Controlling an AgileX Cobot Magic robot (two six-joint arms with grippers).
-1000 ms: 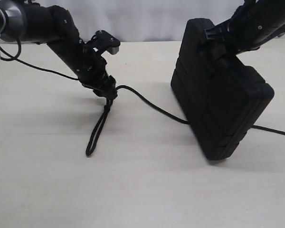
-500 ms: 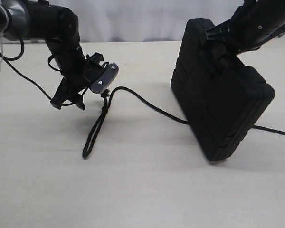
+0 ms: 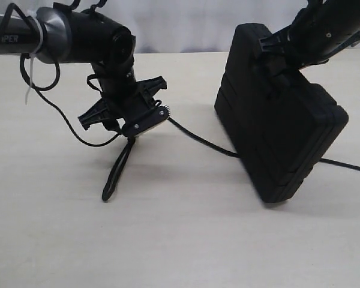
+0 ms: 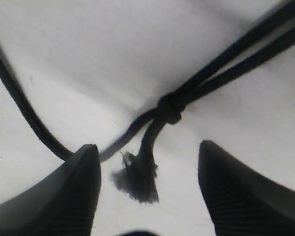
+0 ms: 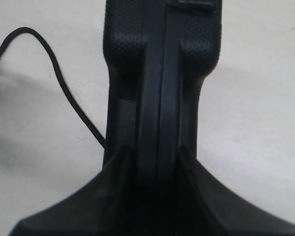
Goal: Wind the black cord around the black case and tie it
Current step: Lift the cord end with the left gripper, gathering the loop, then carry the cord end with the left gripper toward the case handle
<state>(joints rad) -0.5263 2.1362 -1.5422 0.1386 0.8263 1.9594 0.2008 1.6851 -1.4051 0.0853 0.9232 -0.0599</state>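
The black cord's (image 3: 195,137) looped end (image 3: 117,171) has slid slightly toward the surface's (image 3: 186,240) left edge in the last second, and the left arm has swung round so its hand (image 4: 147,152) points down at the knot (image 4: 170,108); the black case (image 3: 279,132) has not shifted. From the knot the cord crosses the middle of the surface, vanishes at the case's lower side and reappears heading for the right edge. The case stands tilted on its bottom edge in the right half, probably propped so the cord can pass round it. The right hand (image 5: 155,155) is clamped on the case's upper rim, a finger on each shell. The left hand is spread wide and holds nothing; the frayed tuft (image 4: 137,177) lies untouched between its fingers, seemingly lined up for a pinch.
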